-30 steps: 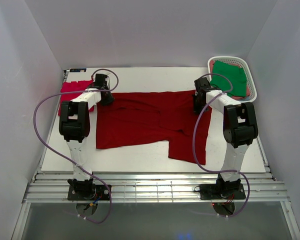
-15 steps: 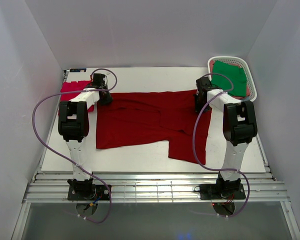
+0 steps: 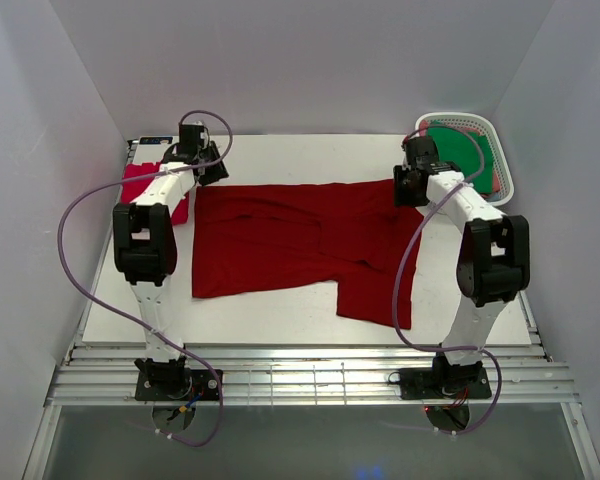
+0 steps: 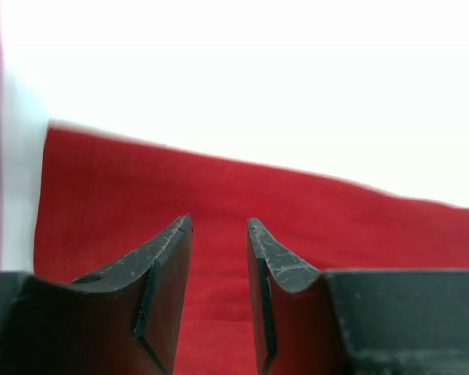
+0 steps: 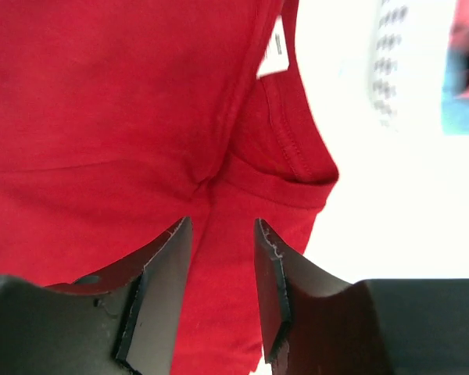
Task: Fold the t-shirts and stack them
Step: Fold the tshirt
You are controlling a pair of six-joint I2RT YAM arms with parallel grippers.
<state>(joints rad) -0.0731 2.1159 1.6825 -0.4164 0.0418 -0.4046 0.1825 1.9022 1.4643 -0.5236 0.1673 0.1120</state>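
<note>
The large dark red cloth t-shirt lies folded in half lengthwise on the white table, with its long axis going left to right. The left gripper hangs over its far left corner and the right gripper over its far right corner. Both have their jaws apart and grasp nothing.

The big shirt lies folded in half lengthwise across the middle of the table. At ten o'clock from it, just beside its left edge, lies a smaller shirt. At two o'clock sits the basket with another shirt in it, perhaps on top of more cloth. My left gripper is over the big shirt's far left corner, and my right gripper is over its far right corner.
</note>
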